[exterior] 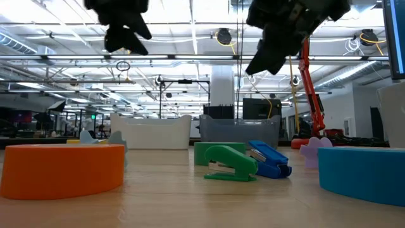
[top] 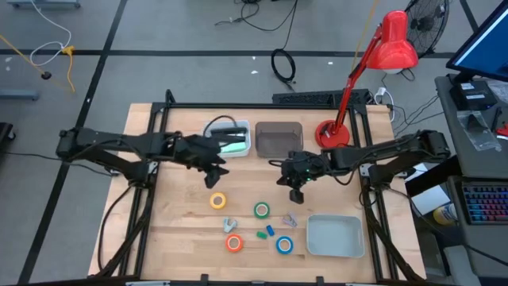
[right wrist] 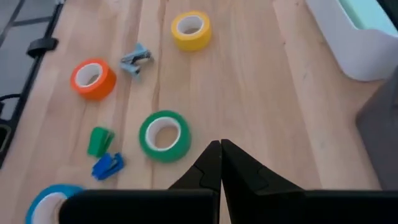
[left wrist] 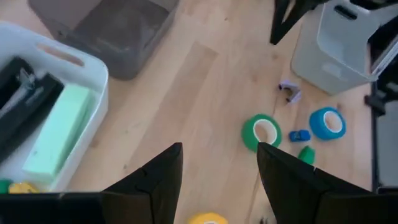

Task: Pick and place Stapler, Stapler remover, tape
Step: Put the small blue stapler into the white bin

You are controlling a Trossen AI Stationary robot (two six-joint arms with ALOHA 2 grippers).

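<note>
Four tape rolls lie flat on the wooden table: yellow (top: 217,200), green (top: 261,210), orange (top: 233,243) and blue (top: 285,245). Among them lie a small green stapler (right wrist: 99,140), a small blue stapler (right wrist: 107,165), a grey staple remover (right wrist: 135,57) and a purple one (left wrist: 289,91). My left gripper (left wrist: 217,149) is open and empty, above the table between the white tray and the yellow roll (right wrist: 190,29). My right gripper (right wrist: 221,144) is shut and empty, above the table just beyond the green roll (right wrist: 164,135).
A white tray (top: 246,147) at the back holds a pale green block (left wrist: 59,127) and black items. A dark grey bin (top: 278,138) stands beside it. A pale bin (top: 334,235) sits at the front right. A red desk lamp (top: 333,131) stands at the back right.
</note>
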